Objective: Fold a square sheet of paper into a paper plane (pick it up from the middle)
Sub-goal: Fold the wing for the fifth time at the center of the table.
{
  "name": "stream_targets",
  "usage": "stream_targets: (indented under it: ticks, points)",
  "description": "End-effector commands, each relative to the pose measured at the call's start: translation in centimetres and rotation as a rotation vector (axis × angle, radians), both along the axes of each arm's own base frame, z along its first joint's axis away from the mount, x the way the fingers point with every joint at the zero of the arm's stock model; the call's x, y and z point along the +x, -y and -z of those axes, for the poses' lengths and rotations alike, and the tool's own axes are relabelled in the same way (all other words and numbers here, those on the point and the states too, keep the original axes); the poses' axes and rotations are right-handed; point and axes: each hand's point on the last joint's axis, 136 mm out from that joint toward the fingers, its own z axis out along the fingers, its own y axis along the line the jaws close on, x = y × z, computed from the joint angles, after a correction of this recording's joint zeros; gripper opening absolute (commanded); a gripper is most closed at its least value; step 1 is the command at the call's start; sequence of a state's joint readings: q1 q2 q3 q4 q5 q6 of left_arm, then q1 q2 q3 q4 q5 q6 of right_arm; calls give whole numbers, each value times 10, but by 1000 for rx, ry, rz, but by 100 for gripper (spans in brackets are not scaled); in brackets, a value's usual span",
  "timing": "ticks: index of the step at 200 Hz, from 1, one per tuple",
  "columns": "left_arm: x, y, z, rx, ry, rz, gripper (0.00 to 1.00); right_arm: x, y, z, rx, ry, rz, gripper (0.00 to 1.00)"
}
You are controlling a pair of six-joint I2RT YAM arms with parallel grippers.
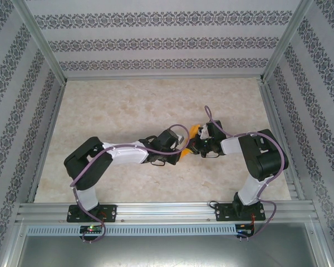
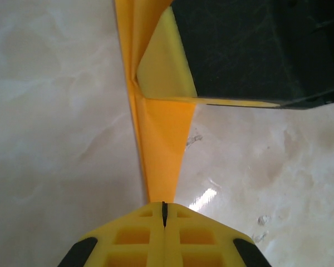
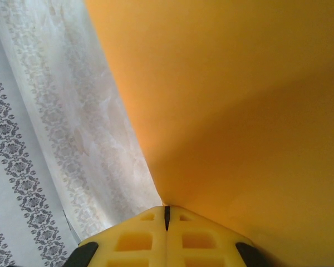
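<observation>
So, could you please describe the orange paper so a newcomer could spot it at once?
On the pale marbled table, look to the middle, where the left gripper and the right gripper meet. The orange paper is pinched between them. It is the only thin, creased orange thing there; the fingers gripping it are blocky yellow.

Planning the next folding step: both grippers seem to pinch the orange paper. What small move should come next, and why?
Probably lower the paper onto the table and press it flat. The left gripper and right gripper are both shut on it, close together, and it spans between them, visibly creased.
</observation>
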State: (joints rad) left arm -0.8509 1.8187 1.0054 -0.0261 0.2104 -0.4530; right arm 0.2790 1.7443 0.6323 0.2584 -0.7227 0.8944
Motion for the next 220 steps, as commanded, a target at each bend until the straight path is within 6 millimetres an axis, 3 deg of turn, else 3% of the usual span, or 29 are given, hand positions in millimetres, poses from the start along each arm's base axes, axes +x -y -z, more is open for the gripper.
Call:
stream_targets:
  ticks: [1, 42, 82, 122, 155, 191, 220]
  points:
    - [15, 19, -10, -138, -17, -12, 4, -22, 15, 28, -83, -127, 50, 0]
    - [21, 25, -4, -170, -47, -10, 3, -20, 12, 27, -76, -127, 44, 0]
    - [11, 25, 22, -144, -116, 17, 2, -18, 11, 23, -68, -119, 45, 0]
    - [2, 5, 50, -42, -157, 7, 1, -15, 9, 14, -58, -103, 44, 0]
    - [-7, -16, 70, 34, -181, -11, 0, -3, 3, -9, 6, -62, 72, 0]
    - [-13, -32, 80, 101, -178, -4, 0, 11, -2, -30, 35, -14, 92, 0]
    - [-13, -32, 80, 100, -178, -2, 0, 17, -4, -24, 19, -24, 92, 0]
